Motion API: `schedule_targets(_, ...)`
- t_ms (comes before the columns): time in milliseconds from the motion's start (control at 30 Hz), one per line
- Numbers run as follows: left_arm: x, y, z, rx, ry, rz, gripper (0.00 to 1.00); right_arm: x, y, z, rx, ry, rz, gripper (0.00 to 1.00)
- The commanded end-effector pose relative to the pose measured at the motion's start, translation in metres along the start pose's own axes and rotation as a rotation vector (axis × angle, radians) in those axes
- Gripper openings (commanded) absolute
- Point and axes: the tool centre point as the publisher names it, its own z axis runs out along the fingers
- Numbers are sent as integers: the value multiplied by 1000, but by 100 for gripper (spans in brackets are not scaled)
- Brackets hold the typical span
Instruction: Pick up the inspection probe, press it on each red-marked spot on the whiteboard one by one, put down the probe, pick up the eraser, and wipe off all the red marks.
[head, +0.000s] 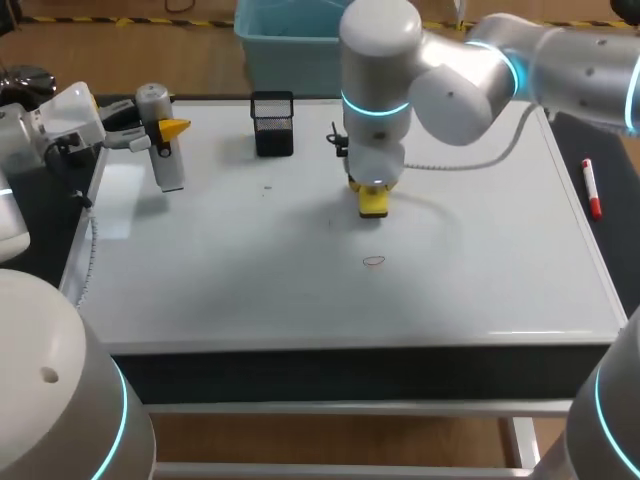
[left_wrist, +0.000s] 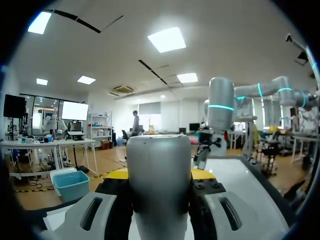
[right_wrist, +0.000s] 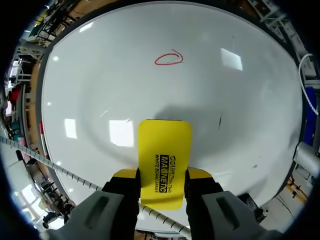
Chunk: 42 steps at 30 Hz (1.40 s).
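Whiteboard: laid flat on the table and covering most of its top. Clock positions below are read on the head view, with 12 at the far edge.
Left arm: entered from 9 o'clock and positioned over the board's 10 o'clock corner.
Left gripper: fingers are pressed against the inspection probe from both sides. A yellow tip is seen at either flank of it in the left wrist view.
Inspection probe: a grey and silver cylinder, held close to upright at the 10 o'clock corner. Whether its lower end touches the surface cannot be told.
Right arm: entered from 2 o'clock and extended past the middle, with the wrist pointed straight down.
Right gripper: the eraser is pinched between the fingers by its two long sides.
Eraser: a yellow block, located just toward 12 o'clock from the board's centre and held low at the surface. Contact with the board cannot be confirmed.
Red mark: one small oval outline is noted at 6 o'clock from the eraser, near it but apart. In the right wrist view it is seen ahead of the eraser, unwiped.
Pen holder: black mesh, stood upright at the 11 o'clock edge, between the probe and the right arm.
Marker pen: white with red ends, laid along the 3 o'clock edge, well apart from both grippers.
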Motion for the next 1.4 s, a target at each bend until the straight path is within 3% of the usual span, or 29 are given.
schedule_targets(33, 0, -1, 0, 0, -1, 1, 0, 1, 0, 0, -3, -7, -10, 0)
schedule_targets(200, 0, -1, 0, 0, -1, 1, 0, 0, 0, 2, -23, -37, -21, 0)
schedule_targets(1067, 0, -1, 0, 0, -1, 1, 0, 1, 1, 21, -57, -28, -37, 0)
schedule_targets(1400, 0, -1, 0, 0, -1, 1, 0, 18, -7, 28, -67, -9, -5, 0)
